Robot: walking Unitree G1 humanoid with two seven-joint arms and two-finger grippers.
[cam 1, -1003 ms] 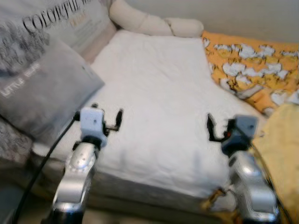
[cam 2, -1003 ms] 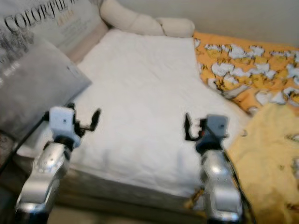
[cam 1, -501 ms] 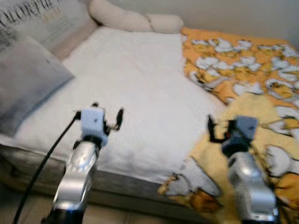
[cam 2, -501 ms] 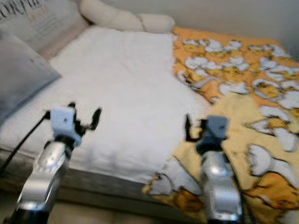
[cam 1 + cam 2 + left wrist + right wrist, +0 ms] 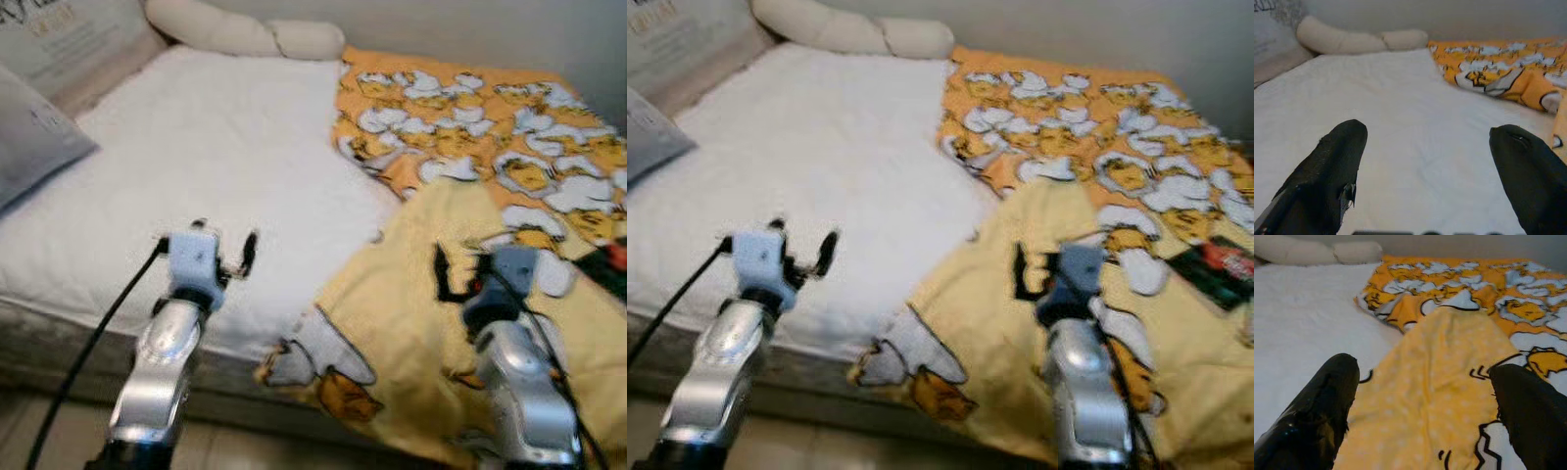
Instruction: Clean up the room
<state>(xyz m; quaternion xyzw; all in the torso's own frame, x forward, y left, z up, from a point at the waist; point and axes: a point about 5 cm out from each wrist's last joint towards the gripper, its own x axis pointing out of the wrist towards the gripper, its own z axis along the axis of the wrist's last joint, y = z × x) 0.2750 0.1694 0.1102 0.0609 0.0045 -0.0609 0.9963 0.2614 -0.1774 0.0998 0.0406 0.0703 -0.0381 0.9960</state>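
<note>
Both silver arms reach forward over the bed. The left gripper is released above the white sheet. The right gripper is released above the yellow cartoon blanket.

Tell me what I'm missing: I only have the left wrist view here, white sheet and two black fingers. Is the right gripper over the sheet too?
Observer: No, the right gripper hangs over the yellow blanket, fingers spread apart.
Operator: Does that blanket stay on the bed?
Observer: No. In the left eye view its corner droops over the mattress's front edge.
Operator: Anything lying on the blanket?
Observer: A dark green and red flat item lies on it to the robot's right, too blurred to identify.
Operator: And the left gripper?
Observer: The left gripper is open above the white sheet, holding nothing.
</note>
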